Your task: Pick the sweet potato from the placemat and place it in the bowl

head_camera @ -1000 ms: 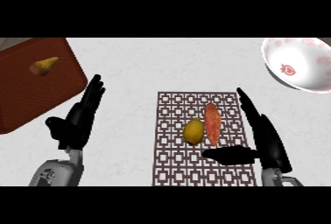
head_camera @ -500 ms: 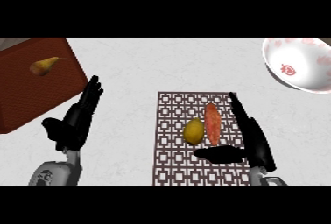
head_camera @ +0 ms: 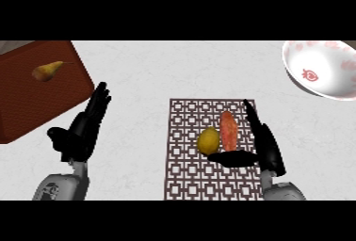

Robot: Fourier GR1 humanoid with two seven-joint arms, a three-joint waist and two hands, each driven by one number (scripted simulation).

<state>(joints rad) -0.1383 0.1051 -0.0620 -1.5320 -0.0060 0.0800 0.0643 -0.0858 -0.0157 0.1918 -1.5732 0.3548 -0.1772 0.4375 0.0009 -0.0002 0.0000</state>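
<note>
Right hand point(head_camera: 267, 149) open, fingers straight, thumb spread, just beside the long orange sweet potato point(head_camera: 227, 130) on the brown lattice placemat point(head_camera: 186, 179). Left hand point(head_camera: 81, 135) open, resting near the table's left edge.

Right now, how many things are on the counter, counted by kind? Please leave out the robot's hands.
Produce: 3, namely pear, lemon, sweet potato
bowl: 1
placemat: 1
tray: 1
Total: 6
</note>
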